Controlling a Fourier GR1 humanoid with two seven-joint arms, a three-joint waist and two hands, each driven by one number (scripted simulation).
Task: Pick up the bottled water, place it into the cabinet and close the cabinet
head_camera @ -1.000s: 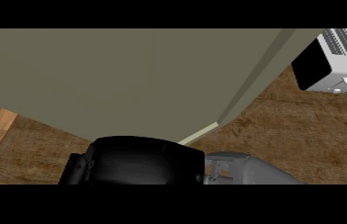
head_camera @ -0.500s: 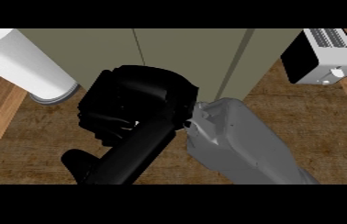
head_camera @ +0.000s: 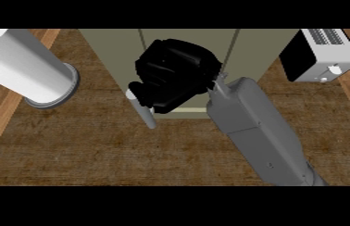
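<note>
My right hand (head_camera: pixel 174 74) lies on the front of the beige cabinet (head_camera: pixel 103 49) at the top centre. Its grey forearm (head_camera: pixel 256 128) comes in from the lower right. The fingers are relaxed and reach down to the left, resting against the door beside a grey bar handle (head_camera: pixel 146 113). They hold nothing that I can see. The cabinet's front shows two vertical seams and looks closed. No bottled water shows anywhere. My left hand is out of view.
A thick white cylinder with a grey rim (head_camera: pixel 34 72) lies at the left on the wooden counter (head_camera: pixel 137 155). A white appliance with vents (head_camera: pixel 315 53) stands at the top right. A lighter wooden edge runs along the far left.
The large beige door that filled the view a second ago now lies flat with the cabinet front. My right hand has risen from the lower edge onto that front, and its fingers have drawn in.
</note>
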